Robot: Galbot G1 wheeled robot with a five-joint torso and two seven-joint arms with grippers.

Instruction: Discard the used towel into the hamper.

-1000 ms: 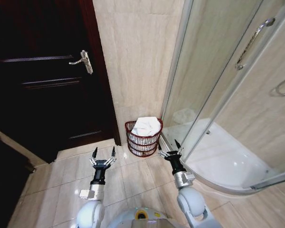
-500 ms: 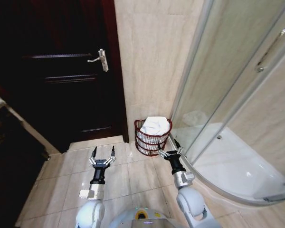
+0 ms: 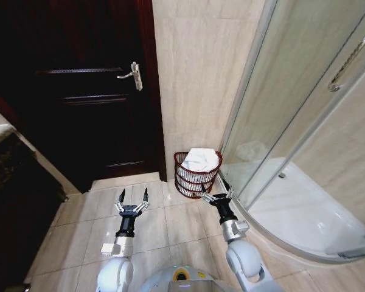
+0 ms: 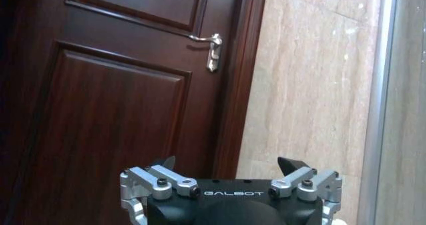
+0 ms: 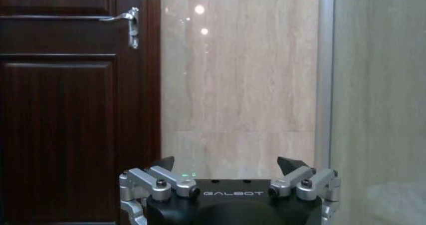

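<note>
The small round hamper (image 3: 198,176) of dark reddish-brown open-weave wire stands on the tiled floor in the corner between the dark wooden door (image 3: 79,91) and the curved glass shower enclosure (image 3: 292,121). A white folded towel (image 3: 200,159) lies in it, heaped above the rim. The hamper sits just ahead of the right gripper (image 3: 216,193) and slightly toward the left gripper's side of it. Both arms point forward at low height. The right gripper's fingers are spread apart and hold nothing. The left gripper (image 3: 132,200) is likewise spread and empty, with the hamper ahead of it and well off toward the right arm's side.

Risk assessment:
- The right gripper is near the hamper rim; forward travel could push or tip the light basket.
- The towel rides high; a nudge could spill it onto the floor.
- The right arm is close to the shower enclosure's base; a sideways swing could strike the glass.
</note>
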